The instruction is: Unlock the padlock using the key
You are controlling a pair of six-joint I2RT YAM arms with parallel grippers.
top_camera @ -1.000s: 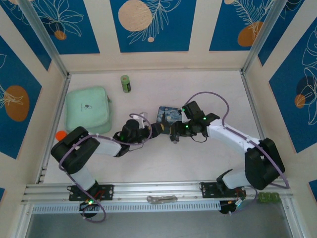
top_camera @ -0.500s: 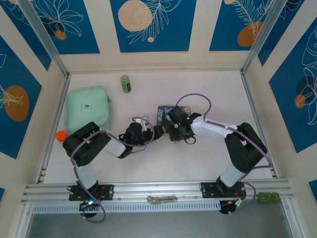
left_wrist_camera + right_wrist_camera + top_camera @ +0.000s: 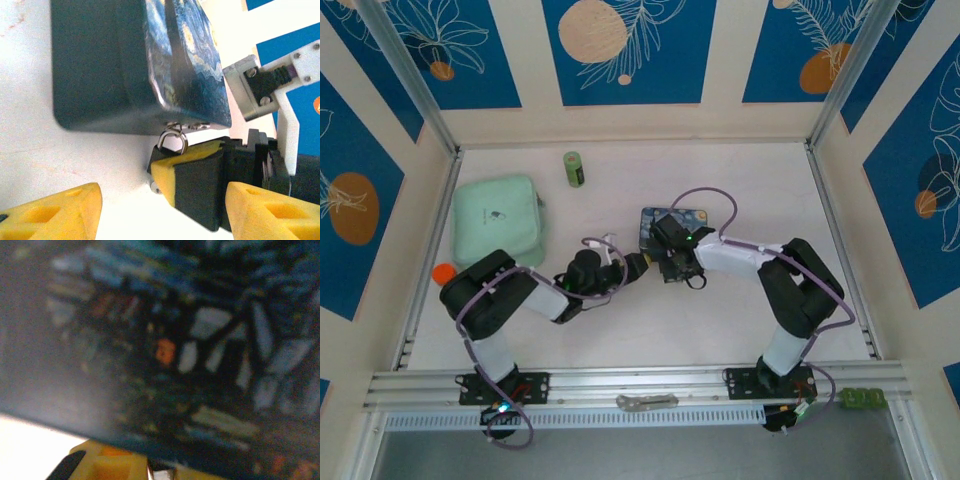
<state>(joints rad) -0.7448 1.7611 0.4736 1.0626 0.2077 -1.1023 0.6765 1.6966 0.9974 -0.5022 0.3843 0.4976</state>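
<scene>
Ahead of the left jaws, in the gap between their two yellow pads, the padlock is seen hanging by its thin shackle from the catch at the edge of the blue starry tin. The tin lies on the white desk. The left jaws are held wide apart and nothing is gripped by them.

The right jaws are brought in from the side, and the padlock's dark body is partly covered by the tip of one of their yellow pads. They are judged to be closed on the padlock, though the far pad is hidden. In the right wrist view the pad tips are seen close together just under the blurred tin.

Over the last second the right arm has been folded in at the elbow. Its wrist has been carried leftward to the tin's near corner, and its jaws, wider a moment ago, have been drawn together. The left jaws have been kept nearly where they were, and open.

By this change the padlock is taken to be steadied for unlocking. The key cannot be made out for certain. A small silvery piece shows just below the right pad, at the padlock's lower end. Whether it is the key already seated, or part of the lock, cannot be told.
</scene>
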